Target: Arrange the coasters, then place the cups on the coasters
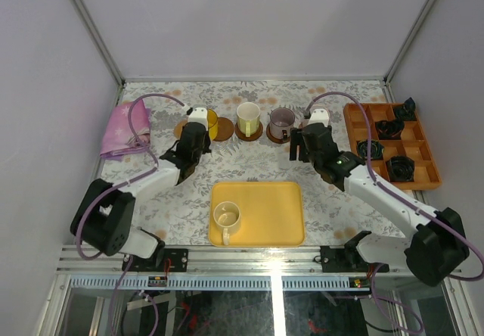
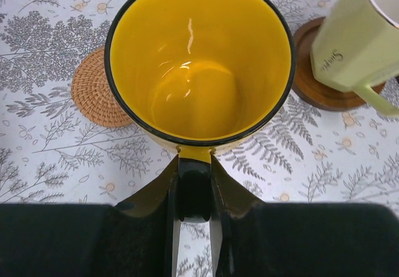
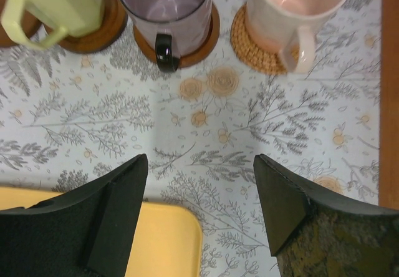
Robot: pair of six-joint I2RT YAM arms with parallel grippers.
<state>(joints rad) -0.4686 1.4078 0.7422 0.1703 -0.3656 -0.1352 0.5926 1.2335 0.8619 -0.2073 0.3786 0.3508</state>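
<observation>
My left gripper [image 2: 194, 165] is shut on the handle of the yellow cup [image 2: 199, 58], which hangs over the table between a tan coaster [image 2: 93, 96] and a dark brown coaster [image 1: 224, 129]. A cream cup [image 3: 56, 2] stands on a dark coaster [image 3: 106, 21]. The grey-purple cup [image 3: 165, 5] stands on a dark coaster [image 3: 209, 37], and the pink cup [image 3: 293, 2] on a tan coaster [image 3: 252, 46]. My right gripper [image 3: 201, 165] is open and empty, just in front of those cups. Another cream cup [image 1: 227, 216] sits on the yellow tray [image 1: 272, 215].
A pink cloth [image 1: 125, 128] lies at the back left. An orange divided tray [image 1: 423, 177] with small black objects stands at the right. The yellow tray's corner [image 3: 162, 239] lies under my right gripper. White walls close off the table's far side.
</observation>
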